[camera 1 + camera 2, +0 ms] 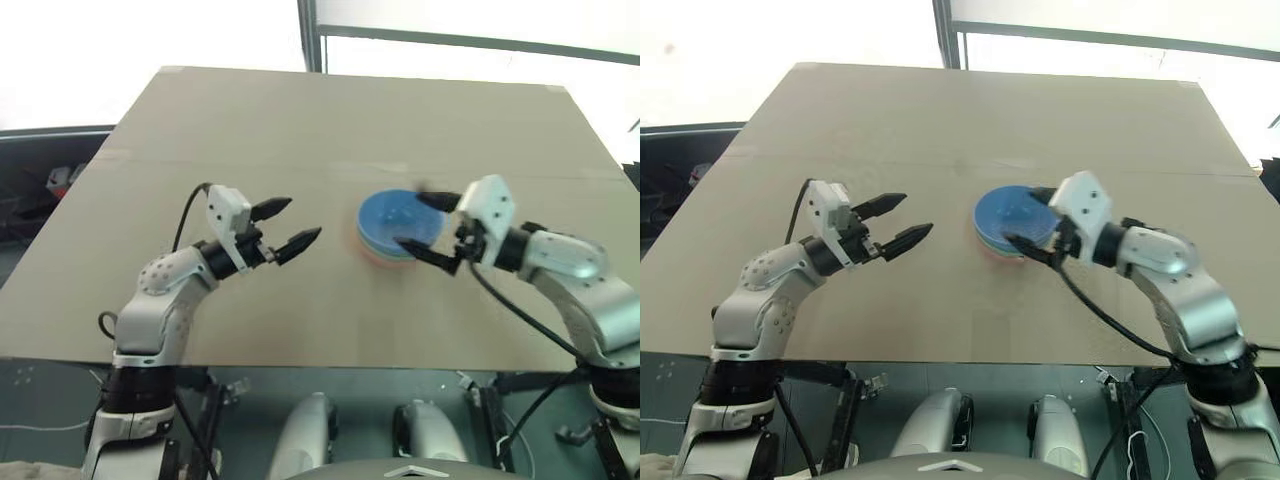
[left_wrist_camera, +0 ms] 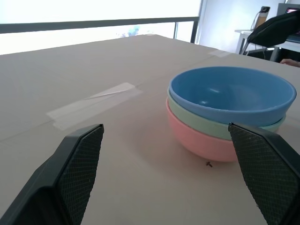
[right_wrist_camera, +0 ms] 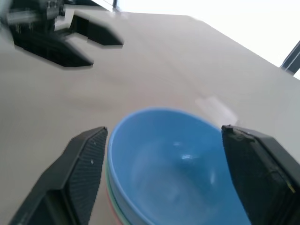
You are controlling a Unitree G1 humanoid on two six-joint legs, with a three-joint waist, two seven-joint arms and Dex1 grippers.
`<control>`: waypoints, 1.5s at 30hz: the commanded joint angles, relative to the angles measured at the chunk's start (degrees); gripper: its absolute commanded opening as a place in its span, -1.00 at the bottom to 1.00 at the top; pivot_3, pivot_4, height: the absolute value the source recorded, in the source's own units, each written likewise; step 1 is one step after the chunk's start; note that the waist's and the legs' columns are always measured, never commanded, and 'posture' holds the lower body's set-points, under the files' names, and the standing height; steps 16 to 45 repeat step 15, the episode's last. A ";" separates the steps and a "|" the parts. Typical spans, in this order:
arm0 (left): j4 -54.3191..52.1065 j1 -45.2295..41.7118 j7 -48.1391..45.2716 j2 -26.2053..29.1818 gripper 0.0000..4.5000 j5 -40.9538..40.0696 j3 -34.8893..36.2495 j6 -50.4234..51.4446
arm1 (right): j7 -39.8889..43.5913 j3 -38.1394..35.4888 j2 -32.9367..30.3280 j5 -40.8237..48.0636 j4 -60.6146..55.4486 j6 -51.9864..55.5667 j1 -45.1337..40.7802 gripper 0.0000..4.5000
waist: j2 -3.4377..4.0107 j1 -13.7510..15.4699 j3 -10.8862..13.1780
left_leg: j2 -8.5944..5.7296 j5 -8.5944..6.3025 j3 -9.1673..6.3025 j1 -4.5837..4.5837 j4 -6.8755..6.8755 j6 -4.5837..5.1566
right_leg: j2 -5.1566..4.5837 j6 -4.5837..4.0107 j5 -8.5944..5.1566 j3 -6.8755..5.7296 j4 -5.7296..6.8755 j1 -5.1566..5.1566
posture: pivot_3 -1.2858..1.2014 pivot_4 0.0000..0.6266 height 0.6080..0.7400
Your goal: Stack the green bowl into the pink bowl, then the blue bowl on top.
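Blue bowl (image 2: 228,93) sits nested on top of the green bowl (image 2: 197,114), which rests inside the pink bowl (image 2: 199,138), the stack standing on the tan table (image 1: 300,130). Right gripper (image 1: 428,225) straddles the stack with fingers spread wide, gripping nothing. Left gripper (image 1: 290,224) hovers well apart, also spread wide and empty.

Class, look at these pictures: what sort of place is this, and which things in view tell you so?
Probably an indoor robot test room or lab: a plain taped board table, bright windows with a dark frame behind it, and a desk off to one side.
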 commanded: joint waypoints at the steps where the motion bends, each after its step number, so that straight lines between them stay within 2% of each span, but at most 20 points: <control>1: -7.17 4.20 -0.11 2.20 1.00 -3.98 2.80 3.45 | 3.25 -10.90 -4.88 6.32 -5.14 1.84 5.98 0.75 | 0.01 -0.11 0.00 | -0.01 -0.03 0.02 0.02 0.00 0.04 | -0.04 0.00 0.00 -0.01 -0.01 0.04 | 0.03 -0.52 0.36; 7: -11.57 11.99 -4.46 8.43 1.00 -9.31 8.89 7.38 | 11.01 -26.94 -11.04 9.63 -1.56 0.69 21.56 0.75 | 0.04 -0.11 0.00 | 0.04 -0.04 -0.01 0.23 0.05 0.04 | -0.08 -0.01 -0.01 -0.06 -0.02 0.25 | 0.03 -0.52 0.36; 14: -12.03 17.61 -9.79 15.63 1.00 -13.68 15.92 10.06 | 15.40 -35.40 -12.16 10.00 1.45 -1.80 30.65 0.75 | 0.08 -0.15 0.00 | 0.06 -0.06 0.10 0.50 0.04 0.07 | -0.20 -0.22 -0.13 0.05 -0.02 0.45 | 0.03 -0.52 0.36; 45: -11.84 17.83 -10.01 16.28 1.00 -13.65 16.23 10.18 | 15.55 -35.85 -12.19 10.14 1.51 -2.00 31.26 0.75 | 0.08 -0.15 0.00 | 0.07 -0.06 0.10 0.50 0.04 0.07 | -0.23 -0.23 -0.14 0.05 -0.03 0.45 | 0.03 -0.52 0.36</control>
